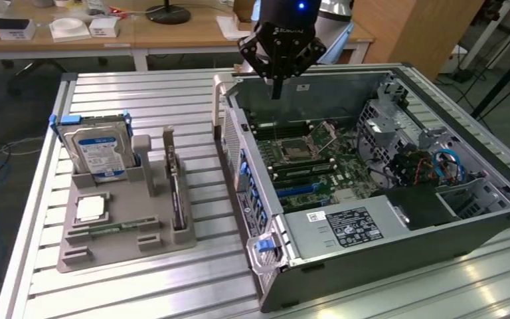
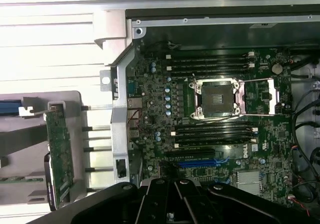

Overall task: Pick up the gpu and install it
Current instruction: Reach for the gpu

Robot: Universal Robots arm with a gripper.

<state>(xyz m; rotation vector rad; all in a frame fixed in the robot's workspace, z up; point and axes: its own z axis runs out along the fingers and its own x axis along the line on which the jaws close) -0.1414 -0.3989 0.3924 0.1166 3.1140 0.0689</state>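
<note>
The gpu [image 1: 177, 194] stands on its edge in a slot of the grey holder [image 1: 113, 242] at the exterior view's left, its silver bracket at the far end. In the wrist view its green board [image 2: 60, 154] shows beside the case wall. My gripper [image 1: 277, 92] hangs high above the inside of the open computer case [image 1: 370, 226], well away from the gpu. Its fingers come together in a single dark point with nothing between them. The motherboard [image 2: 210, 119] lies below, with a blue card slot [image 2: 197, 163] near the gripper's black housing [image 2: 175, 206].
A blue-and-white-labelled hard drive [image 1: 100, 151] stands upright at the holder's far end, and a small square silver processor chip [image 1: 91, 207] lies flat in front of it. The ribbed metal table [image 1: 149, 100] carries everything. Cables and drive cages [image 1: 424, 163] crowd the case's side at the exterior view's right.
</note>
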